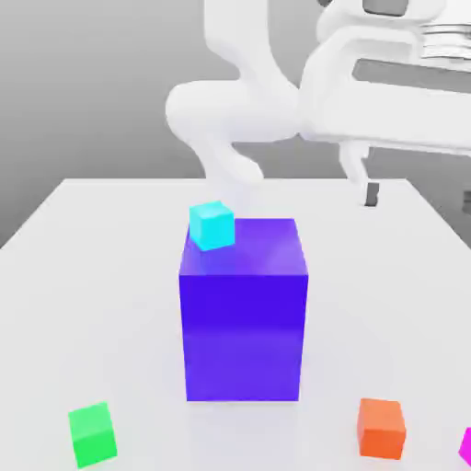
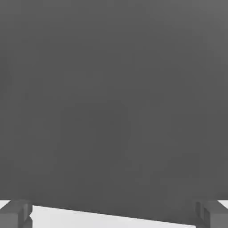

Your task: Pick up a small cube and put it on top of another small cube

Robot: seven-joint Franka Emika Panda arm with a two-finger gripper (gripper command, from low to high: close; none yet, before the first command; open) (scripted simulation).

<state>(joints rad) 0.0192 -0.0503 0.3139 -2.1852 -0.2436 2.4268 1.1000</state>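
On the white counter (image 1: 83,230), five blocks can be counted: one big blue-violet block (image 1: 244,322) and four small cubes. The big block stands near the middle. One cyan cube (image 1: 212,225) is set on its top, at the far corner toward the exterior view's left. One green cube (image 1: 92,434) is seen on the counter at the near left, and one orange cube (image 1: 382,428) at the near right. The small pink cube (image 1: 466,447) lies at the near right edge of the exterior view, just beside the orange cube and partly cut off by the frame. One white arm is seen above the far side, with its gripper (image 2: 114,213) held high at the right, well apart from every cube. In the hand view two grey fingers (image 2: 15,213) are seen spread wide apart, with nothing between them.
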